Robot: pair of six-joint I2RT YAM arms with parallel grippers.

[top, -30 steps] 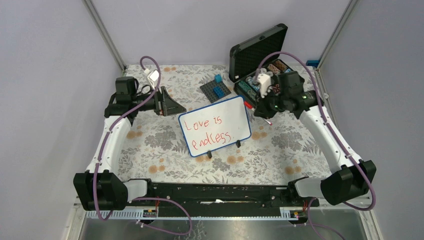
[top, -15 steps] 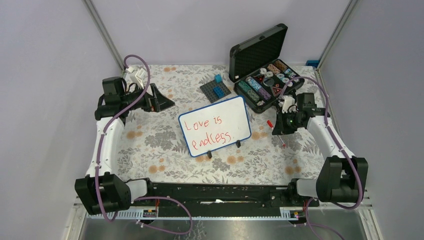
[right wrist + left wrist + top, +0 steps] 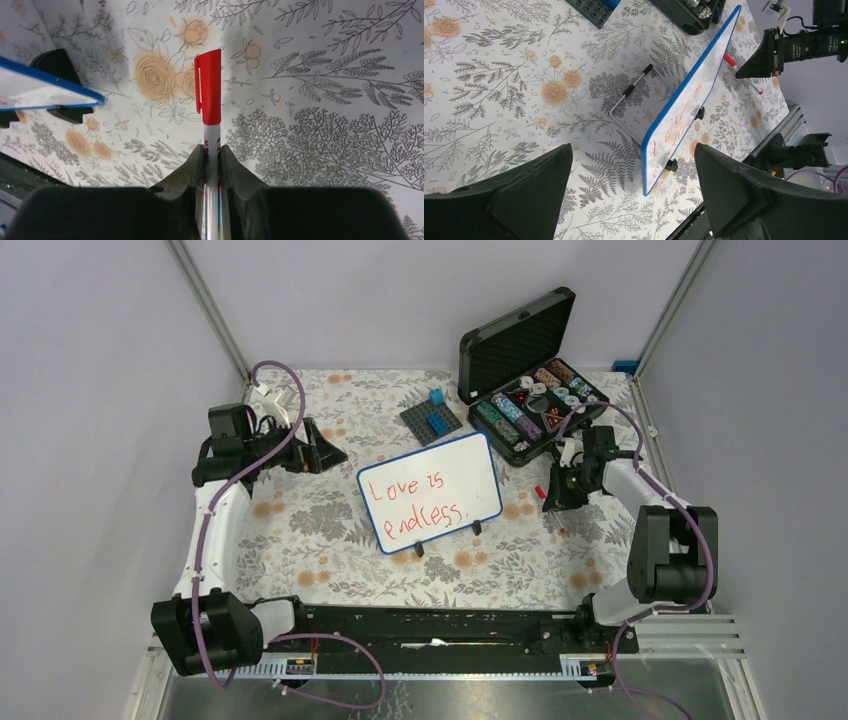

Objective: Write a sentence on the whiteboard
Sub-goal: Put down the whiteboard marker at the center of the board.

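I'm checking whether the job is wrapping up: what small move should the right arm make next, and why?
Probably lower and release the marker onto the table. The sentence looks finished on the whiteboard, the marker is capped, and the right gripper holds it low beside the whiteboard.

The left arm stretches from its base toward 12 o'clock, its wrist turned toward 3 o'clock, and the left claw points the same way with its jaws spread wide. The right arm is folded at a raised elbow, with the forearm running toward 10 o'clock. The right claw tips downward, pinched on a red-capped marker.
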